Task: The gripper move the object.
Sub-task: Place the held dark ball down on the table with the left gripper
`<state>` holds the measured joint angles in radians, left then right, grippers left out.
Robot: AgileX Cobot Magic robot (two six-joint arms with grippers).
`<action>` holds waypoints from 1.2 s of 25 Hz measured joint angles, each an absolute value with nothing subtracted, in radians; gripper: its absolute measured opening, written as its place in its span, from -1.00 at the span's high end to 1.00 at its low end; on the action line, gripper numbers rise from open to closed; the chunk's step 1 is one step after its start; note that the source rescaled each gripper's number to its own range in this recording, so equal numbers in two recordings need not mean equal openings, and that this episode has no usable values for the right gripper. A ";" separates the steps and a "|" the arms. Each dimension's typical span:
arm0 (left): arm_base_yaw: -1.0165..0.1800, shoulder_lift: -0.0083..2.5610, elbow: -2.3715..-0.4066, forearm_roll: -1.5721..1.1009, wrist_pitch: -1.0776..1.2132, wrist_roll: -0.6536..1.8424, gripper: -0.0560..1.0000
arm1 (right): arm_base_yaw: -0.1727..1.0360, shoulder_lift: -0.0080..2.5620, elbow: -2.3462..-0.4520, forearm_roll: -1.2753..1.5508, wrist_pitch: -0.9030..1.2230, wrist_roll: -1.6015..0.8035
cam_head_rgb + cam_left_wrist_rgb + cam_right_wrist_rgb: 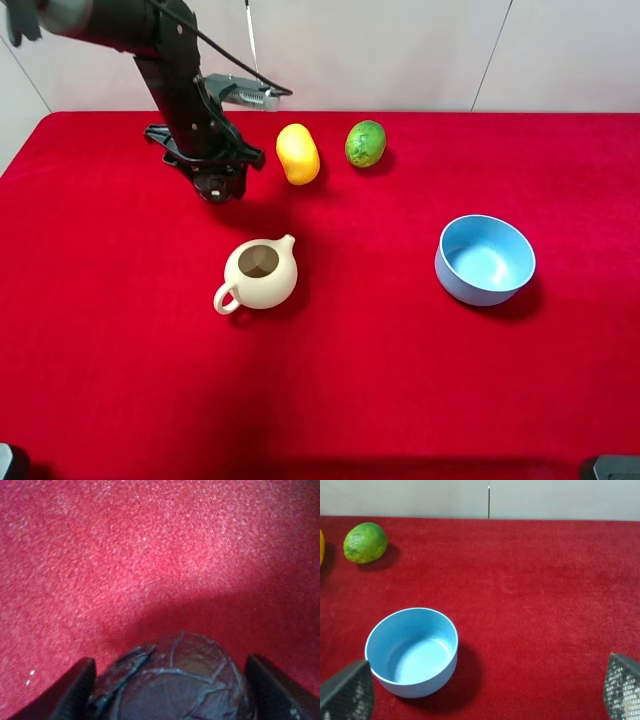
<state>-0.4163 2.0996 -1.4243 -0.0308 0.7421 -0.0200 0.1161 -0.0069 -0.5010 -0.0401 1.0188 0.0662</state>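
Observation:
The object, a dark brown-purple fruit with rough cracked skin [186, 682], sits between the two black fingers [75, 692] of my left gripper [167, 672], and both fingers lie against its sides. In the exterior high view the left gripper [216, 184] hangs low over the red cloth at the back left, and its claw hides the fruit. I cannot tell whether the fruit rests on the cloth or is lifted. My right gripper [485, 692] is open and empty, with its fingertips [347, 692] wide apart near the blue bowl [412, 650].
A yellow mango [298, 153] and a green fruit [365, 143] lie at the back, just right of the left gripper. A cream teapot [259, 274] stands in the middle. The blue bowl [485, 259] stands at the right. A red cloth [380, 380] covers the table.

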 joint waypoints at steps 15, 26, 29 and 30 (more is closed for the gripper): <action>-0.484 2.048 -1.604 -0.029 0.953 -0.063 0.89 | 0.116 -0.007 -0.501 -0.040 1.019 0.066; -0.591 2.048 -1.730 -0.031 1.013 -0.083 0.89 | 0.116 -0.007 -0.501 -0.040 1.019 0.066; -0.610 2.048 -1.749 -0.031 1.014 -0.088 0.89 | 0.116 -0.007 -0.501 -0.040 1.019 0.066; -0.616 2.049 -1.755 -0.031 1.016 -0.089 0.89 | 0.116 -0.007 -0.501 -0.040 1.019 0.066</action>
<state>-0.6164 2.0492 -1.7550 -0.0310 1.0155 -0.0890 0.1161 -0.0069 -0.5010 -0.0401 1.0188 0.0662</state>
